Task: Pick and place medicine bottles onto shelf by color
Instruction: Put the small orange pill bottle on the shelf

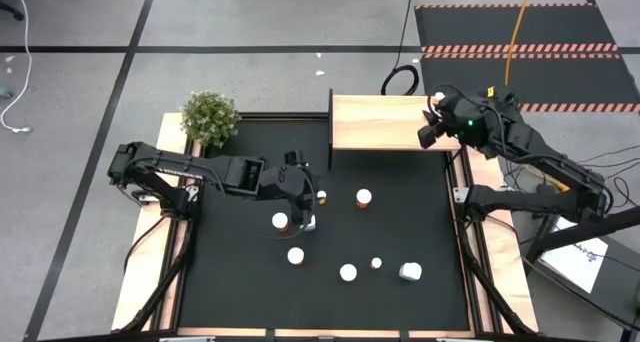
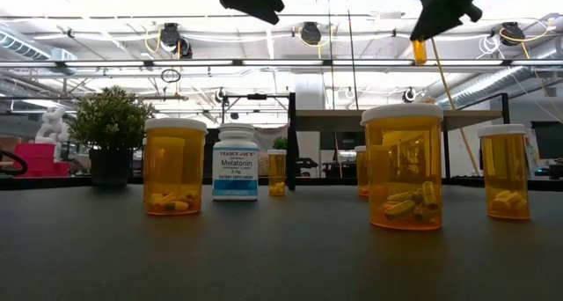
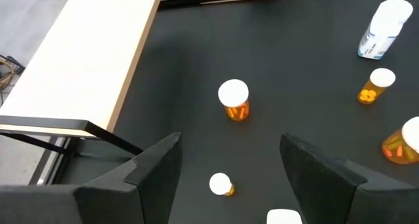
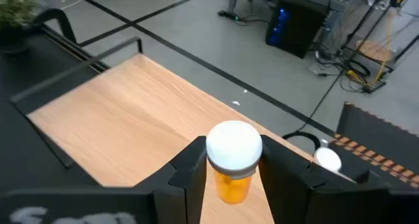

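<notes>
R gripper (image 4: 230, 175) is over the right end of the shelf (image 4: 118, 132), clenched on a small amber bottle (image 4: 232, 162) w/ white cap. Bottle sits upright between the two fingers, cap above the fingertips, body pinched from both sides, hanging over the pale wood top. Its base doesn't touch the wood. In the low view it shows as a small amber bottle high up under the dark arm.

L gripper (image 3: 229, 168) hovers over the black mat (image 1: 400, 232) mid-table, jaws released, nothing between them. Through the gap: a small amber bottle w/ white cap (image 3: 221, 184), standing below on the mat, apart from both fingers. Another amber bottle (image 3: 234, 99) stands farther out, nearer the shelf. White bottle w/ bluish label (image 3: 381, 29) is well off to the side.

Potted plant (image 1: 209, 117) at the mat's far left corner.
</notes>
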